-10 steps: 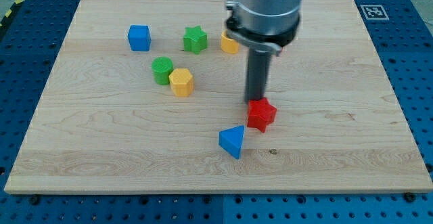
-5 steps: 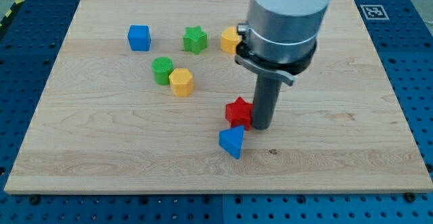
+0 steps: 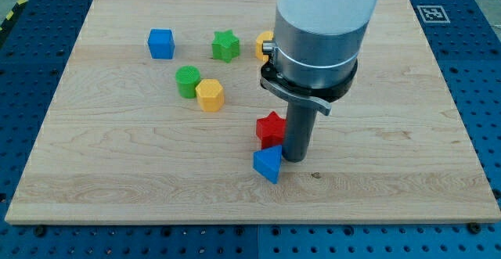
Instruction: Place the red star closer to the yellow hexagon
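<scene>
The red star (image 3: pixel 270 128) lies near the board's middle. My tip (image 3: pixel 294 159) stands just to its right and a little below, touching it. The blue triangular block (image 3: pixel 268 164) lies right below the star, just left of my tip. The yellow hexagon (image 3: pixel 210 95) sits up and to the left of the star, with a gap of bare wood between them. A green cylinder (image 3: pixel 188 80) touches the hexagon's upper left.
A blue cube (image 3: pixel 161 43) and a green star (image 3: pixel 225 45) lie near the view's top. Another yellow block (image 3: pixel 264 45) is partly hidden behind the arm. The wooden board (image 3: pixel 407 134) lies on a blue perforated table.
My tip went from above the red star round to its right side and down. The red star slid left, toward the yellow hexagon. The blue triangular block barely moved.
</scene>
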